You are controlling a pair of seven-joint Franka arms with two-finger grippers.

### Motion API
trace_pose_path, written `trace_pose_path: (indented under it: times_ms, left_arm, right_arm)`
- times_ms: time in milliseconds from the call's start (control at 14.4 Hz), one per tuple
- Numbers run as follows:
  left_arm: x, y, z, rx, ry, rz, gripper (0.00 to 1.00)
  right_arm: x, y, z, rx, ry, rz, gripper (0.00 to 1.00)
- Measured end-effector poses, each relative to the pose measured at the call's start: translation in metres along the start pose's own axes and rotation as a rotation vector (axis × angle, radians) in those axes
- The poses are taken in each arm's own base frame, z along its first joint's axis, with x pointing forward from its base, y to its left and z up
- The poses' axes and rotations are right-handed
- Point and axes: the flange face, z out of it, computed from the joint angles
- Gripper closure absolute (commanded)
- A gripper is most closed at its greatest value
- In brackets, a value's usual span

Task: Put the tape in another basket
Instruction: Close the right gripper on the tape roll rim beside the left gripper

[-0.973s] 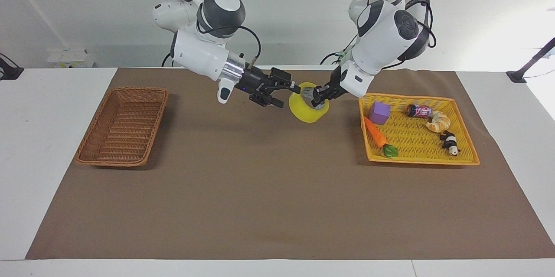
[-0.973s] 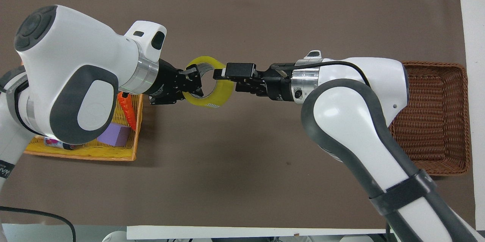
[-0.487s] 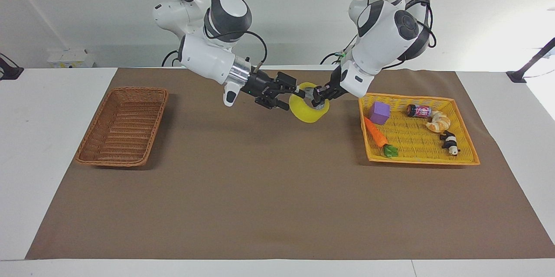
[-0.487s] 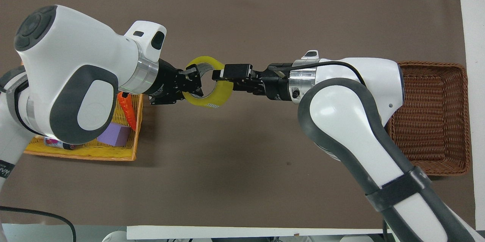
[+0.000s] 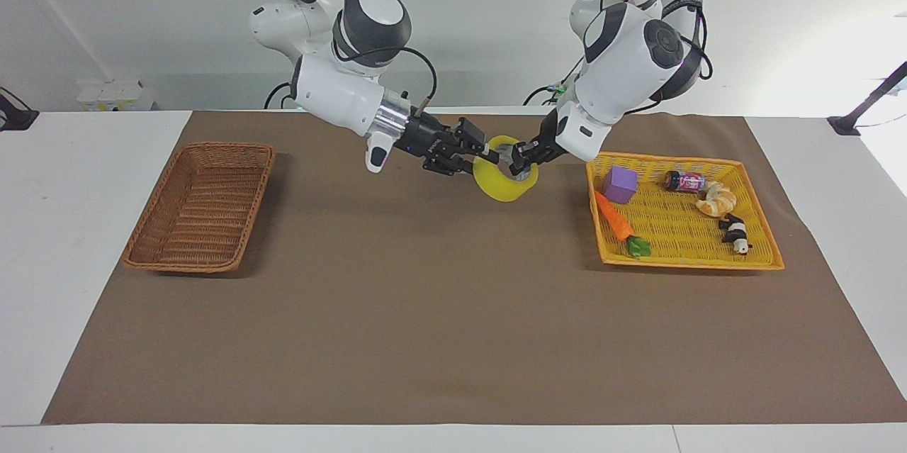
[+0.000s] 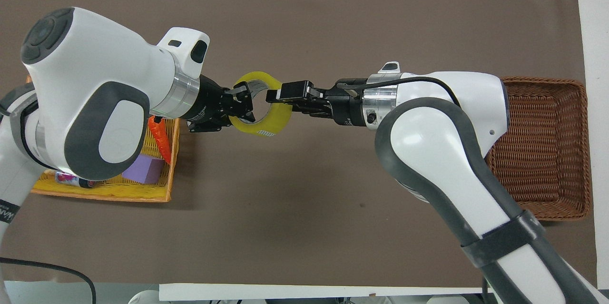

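The tape (image 5: 504,182) hangs mid-air at upper center of the facing view, between the wicker basket (image 5: 202,206) and yellow basket (image 5: 684,212). You've got the left gripper (image 5: 519,157) and right gripper (image 5: 482,152) both clamped on it, looks like a handoff. Overhead, both pinch its ring at center.

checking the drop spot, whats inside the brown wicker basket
Nothing shows inside the wicker basket in the facing view. In the overhead view, the right arm covers part of it.

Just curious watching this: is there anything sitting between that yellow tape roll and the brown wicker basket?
Nothing visible. The tape hangs in the air, gripped by both end effectors, and only bare brown mat lies between it and the wicker basket.
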Motion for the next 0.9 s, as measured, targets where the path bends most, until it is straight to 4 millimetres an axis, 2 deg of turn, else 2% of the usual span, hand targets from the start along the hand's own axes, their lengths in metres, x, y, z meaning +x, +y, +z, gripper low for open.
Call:
trace_pose_path:
  times_ms: [556, 626, 695, 765, 834, 904]
  left_arm:
    - [-0.0001, -0.0001, 0.0001, 0.001, -0.001, 0.0, 0.97]
    - [-0.0001, -0.0001, 0.0001, 0.001, -0.001, 0.0, 0.95]
    - [-0.0001, -0.0001, 0.0001, 0.001, -0.001, 0.0, 0.79]
    - [-0.0001, -0.0001, 0.0001, 0.001, -0.001, 0.0, 0.4]
    - [-0.0001, -0.0001, -0.0001, 0.001, -0.001, 0.0, 0.15]
    - [-0.0003, 0.0007, -0.0016, -0.002, 0.001, 0.0, 0.02]
  right_arm:
    - [-0.0001, 0.0001, 0.0001, 0.0, -0.002, -0.001, 1.0]
    - [-0.0001, 0.0001, 0.0001, 0.0, -0.002, -0.001, 1.0]
    - [-0.0001, 0.0001, 0.0001, 0.0, -0.002, -0.001, 1.0]
    - [-0.0001, 0.0001, 0.0001, 0.0, -0.002, -0.001, 1.0]
    - [-0.0001, 0.0, 0.0, 0.001, -0.002, -0.001, 1.0]
    - [-0.0002, 0.0004, 0.0003, 0.0, -0.003, 0.0, 1.0]
